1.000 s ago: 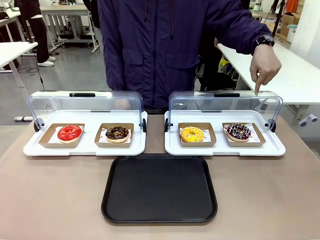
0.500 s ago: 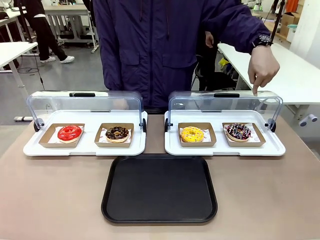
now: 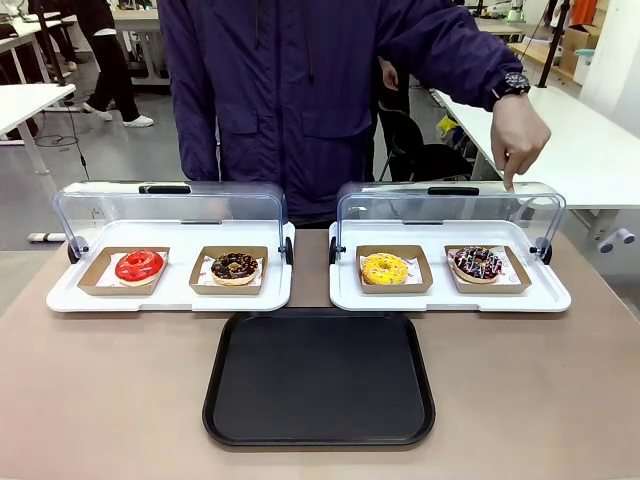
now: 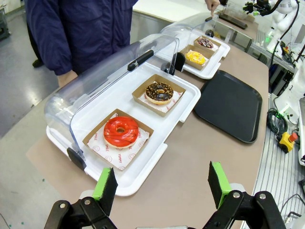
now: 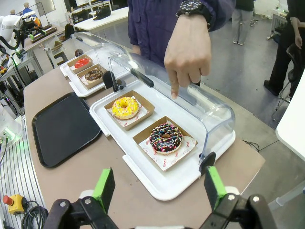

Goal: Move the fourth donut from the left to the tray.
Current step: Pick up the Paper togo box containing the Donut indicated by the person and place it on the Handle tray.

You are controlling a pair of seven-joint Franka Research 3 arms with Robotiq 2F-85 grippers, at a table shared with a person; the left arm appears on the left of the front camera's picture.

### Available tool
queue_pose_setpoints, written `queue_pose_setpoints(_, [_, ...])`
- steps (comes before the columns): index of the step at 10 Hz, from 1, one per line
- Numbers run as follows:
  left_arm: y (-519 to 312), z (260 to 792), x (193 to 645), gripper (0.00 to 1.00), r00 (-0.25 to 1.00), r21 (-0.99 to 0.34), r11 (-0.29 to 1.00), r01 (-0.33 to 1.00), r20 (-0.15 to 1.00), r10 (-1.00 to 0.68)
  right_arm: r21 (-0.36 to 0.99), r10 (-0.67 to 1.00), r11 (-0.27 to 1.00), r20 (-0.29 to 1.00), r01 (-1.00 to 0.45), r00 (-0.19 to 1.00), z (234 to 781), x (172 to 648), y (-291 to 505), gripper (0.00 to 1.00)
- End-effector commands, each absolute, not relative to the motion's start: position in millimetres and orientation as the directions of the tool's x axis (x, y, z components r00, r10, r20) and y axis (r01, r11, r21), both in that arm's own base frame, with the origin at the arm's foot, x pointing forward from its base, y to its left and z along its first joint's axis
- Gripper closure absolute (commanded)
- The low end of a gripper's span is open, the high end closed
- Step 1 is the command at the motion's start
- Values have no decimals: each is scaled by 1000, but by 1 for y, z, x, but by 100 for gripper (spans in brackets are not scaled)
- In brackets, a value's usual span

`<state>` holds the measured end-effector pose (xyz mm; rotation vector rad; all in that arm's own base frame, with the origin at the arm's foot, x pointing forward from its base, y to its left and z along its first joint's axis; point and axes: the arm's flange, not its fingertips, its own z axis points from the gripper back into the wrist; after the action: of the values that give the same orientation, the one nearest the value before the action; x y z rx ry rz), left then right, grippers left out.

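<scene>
The dark chocolate-glazed ring donut with white and pink streaks and sprinkles (image 3: 477,263) sits in a shallow brown cardboard holder (image 3: 520,283) at the right end of the right-hand white plastic tray (image 3: 450,301), under that tray's raised clear lid (image 3: 450,207). Just beside it to the left, in the same tray, lies a yellow-glazed donut (image 3: 384,268) in its own holder. A second white lidded tray (image 3: 170,300) to the left carries a red-glazed donut (image 3: 139,265) and a chocolate donut with tan crumbs (image 3: 235,266). The large black rectangular plastic tray with rounded corners (image 3: 318,378) lies on the tan surface (image 3: 100,400) in front of the gap between the two white trays, nearer the robot, with nothing on it. A person in a dark blue jacket stands at the far side, and the person's hand (image 3: 520,135) hangs over the right lid with the forefinger pointing down above the sprinkled donut; whether the fingertip touches the lid cannot be told. In the left wrist view the left pincer (image 4: 162,182) stands wide open with nothing between its green pads, above the surface edge near the red donut. In the right wrist view the right pincer (image 5: 159,186) is likewise spread wide and grips nothing, held high and well back from the right white tray, facing the sprinkled donut from a distance.
</scene>
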<state>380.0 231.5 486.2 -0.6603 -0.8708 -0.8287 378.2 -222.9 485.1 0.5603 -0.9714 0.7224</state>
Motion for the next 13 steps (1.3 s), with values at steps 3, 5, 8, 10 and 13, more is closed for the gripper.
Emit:
queue_pose_setpoints(3, [232,488,380,0,374,-160,515,842,861,-344,85,284,634,899,-768,333,486,382,-224,0])
queue_pose_setpoints(5, [232,488,380,0,374,-160,515,842,861,-344,85,284,634,899,-768,333,486,382,-224,0])
queue_pose_setpoints(8, [232,488,380,0,374,-160,515,842,861,-344,56,363,627,862,-777,355,495,383,-206,0])
queue_pose_setpoints(10, [232,488,380,0,374,-160,515,842,861,-344,-82,520,607,793,-791,317,512,397,-165,0])
queue_pose_setpoints(13, [232,488,380,0,374,-160,515,842,861,-344,-232,759,467,600,-853,252,507,413,-96,0])
